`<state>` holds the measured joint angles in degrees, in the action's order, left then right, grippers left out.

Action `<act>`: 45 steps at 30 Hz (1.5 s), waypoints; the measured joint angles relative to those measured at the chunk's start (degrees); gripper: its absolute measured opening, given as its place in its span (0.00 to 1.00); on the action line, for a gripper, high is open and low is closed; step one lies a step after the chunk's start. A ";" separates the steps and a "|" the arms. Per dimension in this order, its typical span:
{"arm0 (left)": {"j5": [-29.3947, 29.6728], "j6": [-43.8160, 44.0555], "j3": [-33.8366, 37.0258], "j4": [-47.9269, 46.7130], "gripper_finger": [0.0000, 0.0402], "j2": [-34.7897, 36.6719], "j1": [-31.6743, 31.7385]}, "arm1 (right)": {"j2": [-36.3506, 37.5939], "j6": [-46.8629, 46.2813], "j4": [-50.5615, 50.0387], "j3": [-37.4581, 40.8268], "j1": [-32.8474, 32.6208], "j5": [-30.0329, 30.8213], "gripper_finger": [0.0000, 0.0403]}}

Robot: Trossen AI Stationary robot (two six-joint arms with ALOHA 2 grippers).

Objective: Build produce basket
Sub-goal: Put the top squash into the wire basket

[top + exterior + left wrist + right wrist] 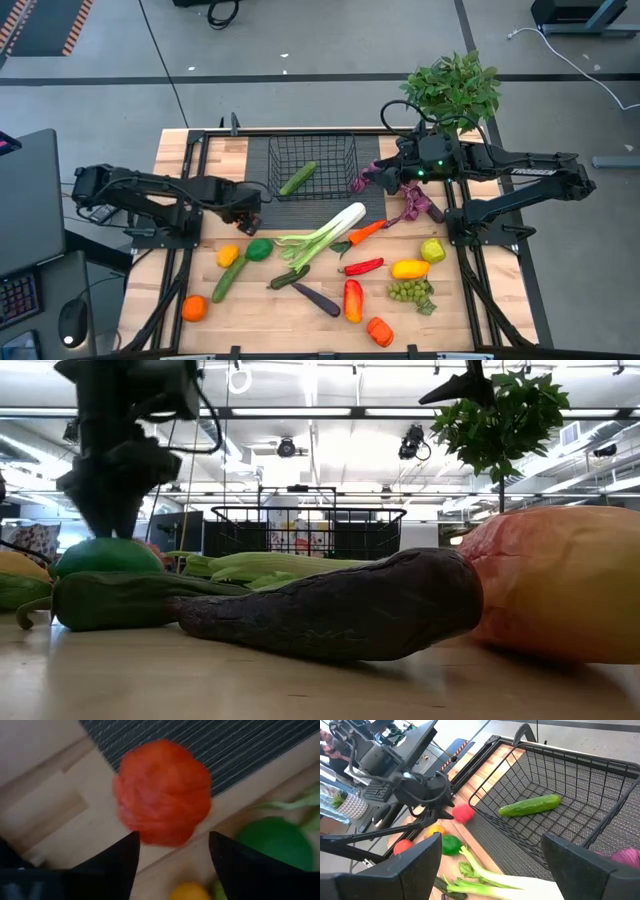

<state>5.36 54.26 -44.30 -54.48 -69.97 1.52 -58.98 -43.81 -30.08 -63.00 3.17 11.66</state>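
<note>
The left gripper (pixel 172 851) stands open just short of a lumpy red toy fruit (pixel 162 792), probably light and slightly squashy; grasp across its middle. The right gripper (pixel 492 862) hangs open beside the black wire-mesh basket (pixel 600 775).

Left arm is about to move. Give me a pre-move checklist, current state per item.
1. Left claw has a firm grip on the red toy: not ok; the toy sits right at the fingertips.
2. Left claw is over the basket: not ok; it is just outside the basket's left side.
3. Basket has room: ok; only a cucumber lies inside.
4. Right claw is out of the way: ok; it is open, at the basket's right side.
5. Table produce is all packed: not ok; the leek and many others remain.
</note>
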 joint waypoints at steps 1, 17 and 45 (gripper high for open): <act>-0.04 0.00 -0.80 0.34 0.57 0.00 0.08 | 0.00 0.01 0.05 0.00 -0.01 -0.17 0.85; 0.02 -9.58 -14.32 -4.40 0.41 0.11 2.97 | 0.00 -1.20 0.02 0.00 0.01 -1.27 0.85; -0.33 -11.42 -1.91 7.65 0.99 -1.69 21.01 | 0.00 0.48 -0.09 0.00 0.08 -1.40 0.85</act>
<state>5.04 42.84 -46.22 -46.83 -71.66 22.54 -58.98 -43.33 -30.17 -63.00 3.25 10.26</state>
